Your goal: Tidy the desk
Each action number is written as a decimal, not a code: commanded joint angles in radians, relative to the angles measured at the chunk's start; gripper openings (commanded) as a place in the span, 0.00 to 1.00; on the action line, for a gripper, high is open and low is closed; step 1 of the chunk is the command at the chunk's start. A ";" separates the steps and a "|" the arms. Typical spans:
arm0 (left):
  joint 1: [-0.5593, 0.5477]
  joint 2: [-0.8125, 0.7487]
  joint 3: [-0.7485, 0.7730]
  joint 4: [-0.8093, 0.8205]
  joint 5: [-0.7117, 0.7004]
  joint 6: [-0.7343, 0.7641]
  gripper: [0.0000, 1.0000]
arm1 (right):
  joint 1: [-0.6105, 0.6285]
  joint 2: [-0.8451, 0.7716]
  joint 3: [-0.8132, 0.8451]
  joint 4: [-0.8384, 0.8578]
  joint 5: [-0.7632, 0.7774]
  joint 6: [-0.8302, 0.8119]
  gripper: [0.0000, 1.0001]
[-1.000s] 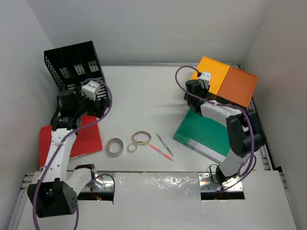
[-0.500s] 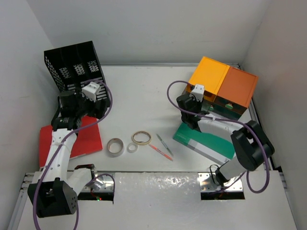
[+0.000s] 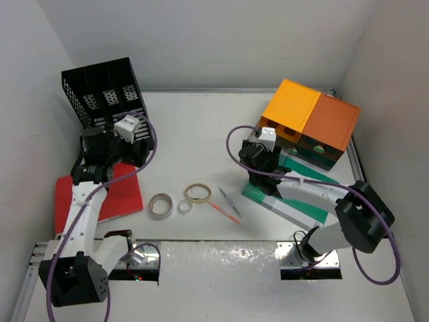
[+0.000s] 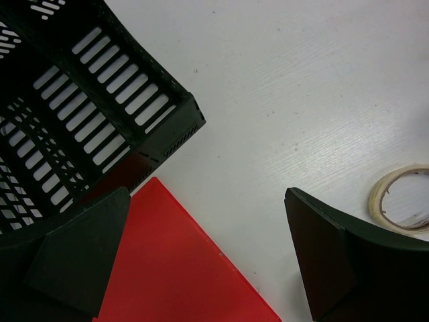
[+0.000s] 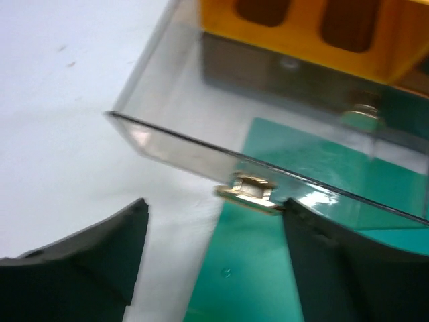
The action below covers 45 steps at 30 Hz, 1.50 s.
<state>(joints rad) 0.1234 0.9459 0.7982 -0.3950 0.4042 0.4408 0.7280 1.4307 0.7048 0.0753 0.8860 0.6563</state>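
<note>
Your right tool [image 5: 214,221] has its jaws partway apart and nothing in them. The little metal knob [image 5: 251,190] of the clear drawer [image 5: 201,114] sits right off the fingertips, close but not pinched. That drawer sticks out of the orange-topped drawer unit [image 3: 308,114] at the far right corner of the worktop [image 3: 194,127], and it hangs over the green book [image 3: 258,192].

What matters next, I reckon, is the loose stuff. The grey pen [image 3: 230,202] and red pen [image 3: 224,213] lie by the near edge around the middle, to the left of the right tool. Both run on a diagonal from far-left to near-right. The right arm looks nearer to them. The tape rolls [image 3: 161,206] sit further left.

Your left tool [image 4: 201,235] is spread wide and empty, over the corner of the red folder [image 4: 174,268] beside the black mesh file rack [image 4: 94,114].
</note>
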 commanded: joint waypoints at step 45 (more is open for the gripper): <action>-0.001 -0.045 -0.106 -0.091 -0.102 0.059 1.00 | 0.284 0.147 0.005 -0.137 -0.903 -0.639 0.51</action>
<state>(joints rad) 0.1234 0.9161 0.6960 -0.5293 0.3077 0.5110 1.0130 1.5356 0.6743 -0.0616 -0.0448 0.0269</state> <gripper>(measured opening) 0.996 0.514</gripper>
